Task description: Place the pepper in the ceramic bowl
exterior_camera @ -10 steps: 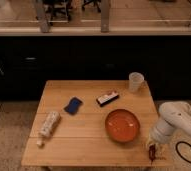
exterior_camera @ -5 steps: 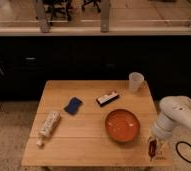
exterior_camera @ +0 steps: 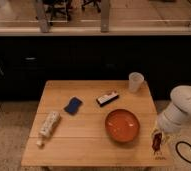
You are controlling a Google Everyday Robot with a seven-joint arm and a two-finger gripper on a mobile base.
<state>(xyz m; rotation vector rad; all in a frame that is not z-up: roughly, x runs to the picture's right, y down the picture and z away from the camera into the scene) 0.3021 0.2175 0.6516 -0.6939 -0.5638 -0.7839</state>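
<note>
Vertically, pepper (exterior_camera: 157,141) hangs in pincer (exterior_camera: 156,135) beside bowl (exterior_camera: 120,126).

Hand (exterior_camera: 156,145) grips dark pepper (exterior_camera: 157,140) beside orange bowl (exterior_camera: 122,125).

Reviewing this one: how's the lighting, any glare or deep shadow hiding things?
Camera view: warm, even light on the table; a soft sheen inside the ceramic bowl, no harsh glare; the cabinets behind fall almost black; the pincer, holding the pepper at the table's front right corner, sits in dimmer light.
</note>
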